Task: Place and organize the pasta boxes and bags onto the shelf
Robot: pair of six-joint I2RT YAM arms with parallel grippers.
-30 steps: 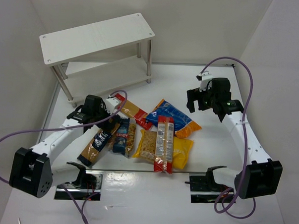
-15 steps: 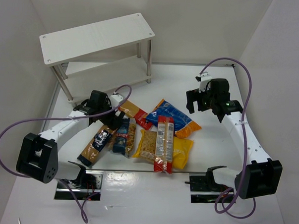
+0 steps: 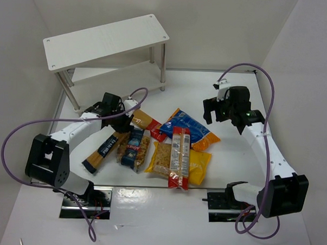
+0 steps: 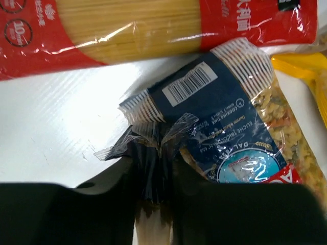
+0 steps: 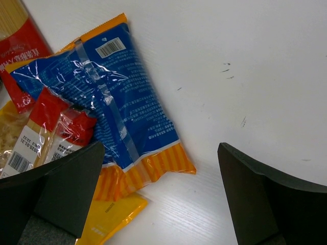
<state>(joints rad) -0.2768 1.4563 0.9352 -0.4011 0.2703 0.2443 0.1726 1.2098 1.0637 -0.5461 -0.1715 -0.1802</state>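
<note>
As it lies flat on the table (image 3: pixel 229 103), the spaghetti pack (image 3: pixel 101 151) is clenched by its crimped end in the left gripper (image 4: pixel 153 176), seemingly for lifting; the right gripper (image 5: pixel 159 168) hangs released.

Glossy, crinkled plastic film wraps the red spaghetti pack (image 4: pixel 127 30), the tan-and-dark-blue spaghetti pack (image 3: pixel 103 148) and the blue-labelled bag (image 4: pixel 225 117). The shelf (image 3: pixel 107 41) is matt white on shiny metal legs (image 3: pixel 163 68); the table (image 3: pixel 186 91) is matt and finely ribbed.

Bare table (image 3: pixel 181 96) btwn shelf (image 3: pixel 107 38) & blue-orange bag (image 3: pixel 191 129); pack pile (image 3: pixel 173 158) crowds centre.
</note>
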